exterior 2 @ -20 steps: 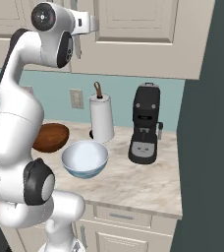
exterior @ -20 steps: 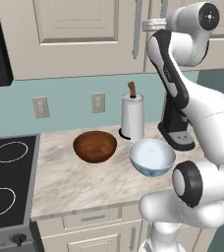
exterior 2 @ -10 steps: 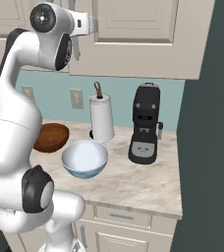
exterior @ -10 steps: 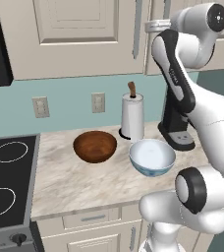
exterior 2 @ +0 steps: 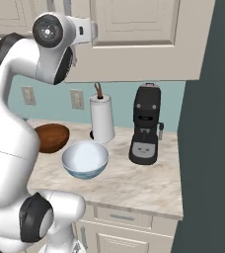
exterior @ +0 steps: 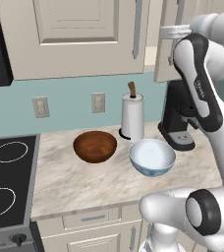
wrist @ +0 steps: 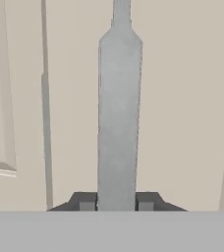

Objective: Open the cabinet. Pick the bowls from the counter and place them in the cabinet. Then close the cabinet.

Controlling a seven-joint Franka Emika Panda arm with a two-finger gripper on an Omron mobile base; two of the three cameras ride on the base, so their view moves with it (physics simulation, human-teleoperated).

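The cabinet's (exterior: 74, 34) right door (exterior: 165, 44) stands slightly ajar above the bench (exterior: 99, 177), my pincer (wrist: 116, 202) clamped on its silver handle (wrist: 118, 113). I judge the bar could slip free if my pull strays off the hinge arc; both bowls (exterior: 152, 156) wait below.

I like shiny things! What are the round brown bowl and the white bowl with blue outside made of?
The round brown bowl looks like glossy dark wood: streaky grain, soft shine. The white bowl with blue outside seems glazed ceramic: smooth pale inside, blue pattern on its wall. It's a rendered picture, so that's a guess.
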